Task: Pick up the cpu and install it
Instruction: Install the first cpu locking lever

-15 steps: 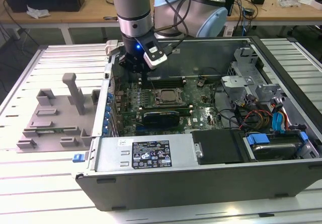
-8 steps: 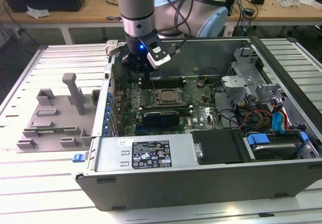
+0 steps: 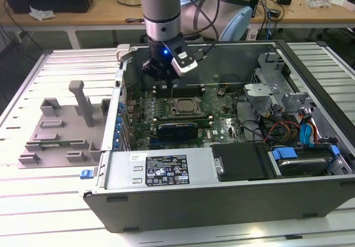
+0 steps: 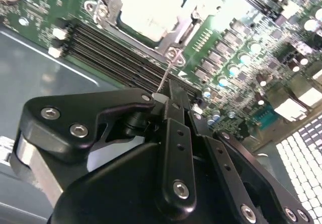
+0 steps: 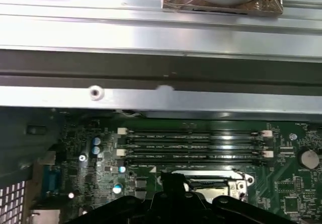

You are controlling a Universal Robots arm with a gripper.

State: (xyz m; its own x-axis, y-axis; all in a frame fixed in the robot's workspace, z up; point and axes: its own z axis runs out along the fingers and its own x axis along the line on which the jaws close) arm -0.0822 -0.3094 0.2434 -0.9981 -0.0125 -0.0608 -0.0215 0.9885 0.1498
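On the exterior view's left, a grey moulded fixture [image 3: 61,127] with upright pegs and slots lies on the ribbed metal worktop [image 3: 33,202], well apart from the arm. Beside it stands an open computer case [image 3: 222,202], with a black label on the flat metal panel inside its near wall and a small blue clip [image 3: 85,173] at the left corner.

Inside the case, the green motherboard [image 3: 213,126] lies flat. The cpu [image 3: 186,106] sits in its socket near the middle of the board, its silver-grey top framed by the metal socket bracket; in the second wrist view it shows as a bright square [image 4: 151,10] under that bracket. Black memory slots [image 5: 193,146] run in a row along the board just beyond the socket, between it and the case's far wall.

The gripper [image 3: 165,77] hangs over the far-left part of the board, just above the memory slots and near the socket, not touching the cpu. Its black fingers [image 4: 173,108] appear drawn together with nothing between them in the second wrist view. A black card [image 3: 177,129] stands on the near side of the socket.

Toward the exterior view's right, a black drive cover [image 3: 244,161], a metal drive cage [image 3: 272,86], and blue and red cables [image 3: 308,130] crowd the case.
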